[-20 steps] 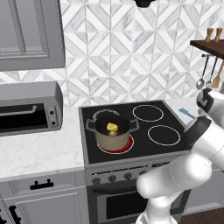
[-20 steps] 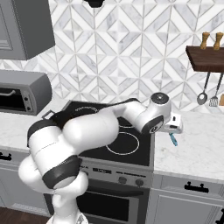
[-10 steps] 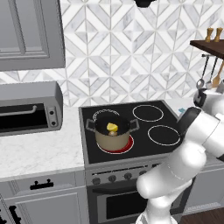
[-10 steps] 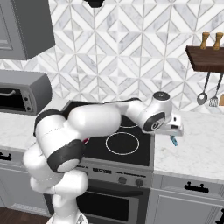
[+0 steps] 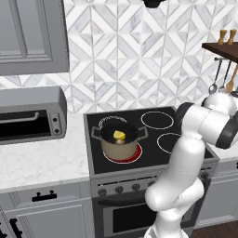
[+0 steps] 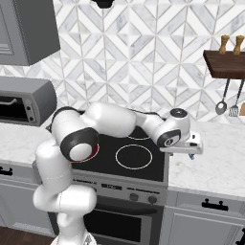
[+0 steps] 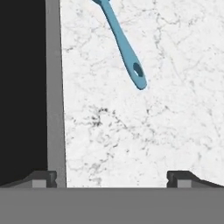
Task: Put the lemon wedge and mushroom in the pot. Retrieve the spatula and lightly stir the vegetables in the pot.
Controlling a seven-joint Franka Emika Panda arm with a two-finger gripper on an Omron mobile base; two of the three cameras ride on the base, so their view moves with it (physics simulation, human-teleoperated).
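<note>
The pot stood on the front left burner of the stove, which glowed red beneath it. Inside lay the lemon wedge; a tan lump just below it may have been the mushroom, too small to confirm. The right base view showed the gripper over the marble surface right of the stove, with a blue tip of the spatula just beneath it. The hand view showed the spatula handle flat on the surface, beyond the 2 fingertips, untouched. The jaws stood wide apart, holding nothing.
</note>
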